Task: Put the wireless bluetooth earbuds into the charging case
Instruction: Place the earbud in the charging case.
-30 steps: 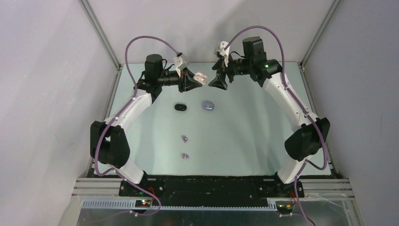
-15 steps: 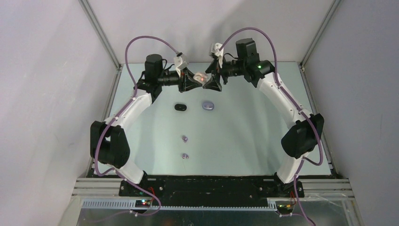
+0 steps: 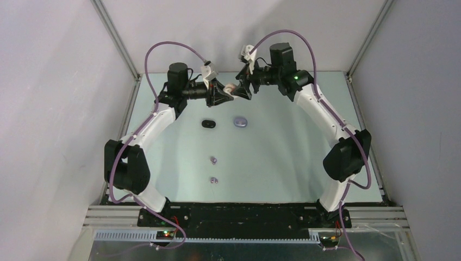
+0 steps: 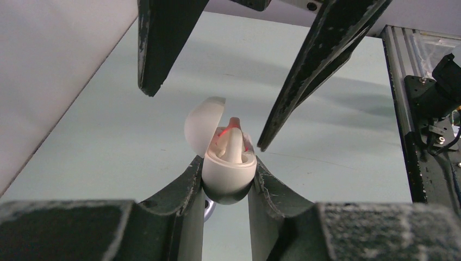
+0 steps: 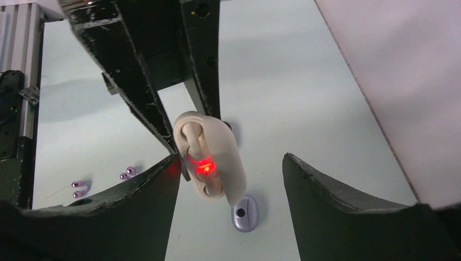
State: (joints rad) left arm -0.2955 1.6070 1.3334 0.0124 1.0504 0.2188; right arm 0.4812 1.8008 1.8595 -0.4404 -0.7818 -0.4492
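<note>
Case (image 4: 228,176), lid up, sits clamped in the left gripper (image 3: 225,93); right gripper (image 5: 231,163) straddles it, jaws spread. White earbud (image 4: 234,148) stands inside; two lavender earbuds (image 3: 213,160) lie on the table (image 3: 282,163), well apart from both.

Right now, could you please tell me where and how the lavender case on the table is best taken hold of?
Grip the lavender case across its two long flanks, coming straight down from above. It lies flat on the table, an oval longer left to right in the top view, so its short width should fit between the fingers. The black case on its left lies apart.
</note>
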